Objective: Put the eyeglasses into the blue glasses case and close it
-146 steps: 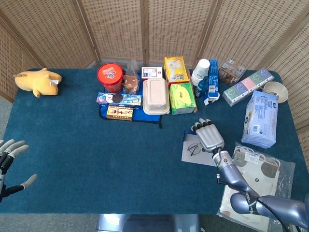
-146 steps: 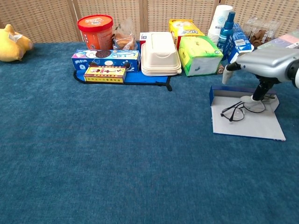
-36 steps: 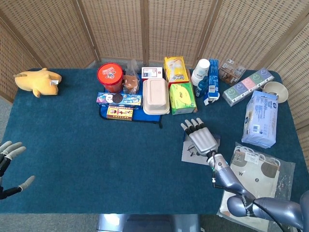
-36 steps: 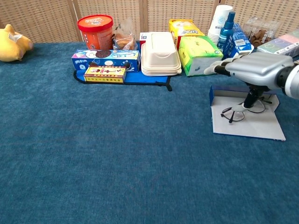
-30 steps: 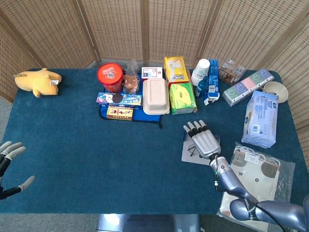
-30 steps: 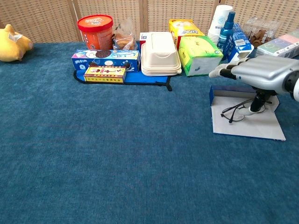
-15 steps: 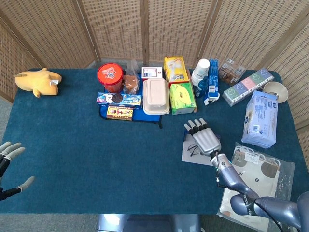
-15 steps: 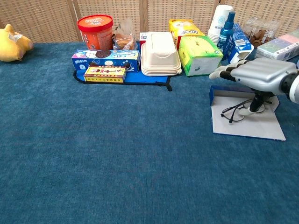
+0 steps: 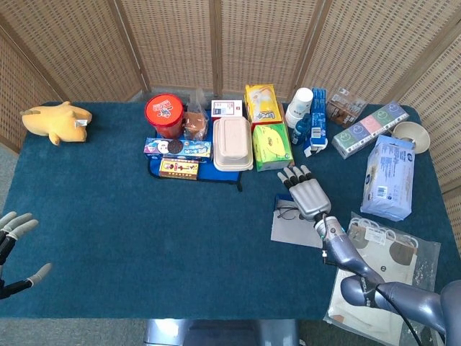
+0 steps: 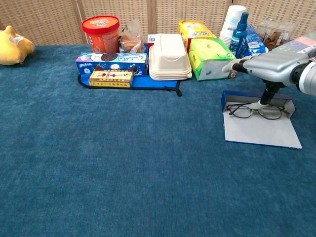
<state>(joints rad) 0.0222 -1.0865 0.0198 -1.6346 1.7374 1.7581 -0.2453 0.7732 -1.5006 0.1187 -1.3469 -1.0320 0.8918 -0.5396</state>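
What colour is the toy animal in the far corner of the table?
The toy animal is yellow, clearest in the head view.

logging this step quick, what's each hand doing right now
Left hand: open, holding nothing.
Right hand: over the eyeglasses in the blue glasses case; grip cannot be told.
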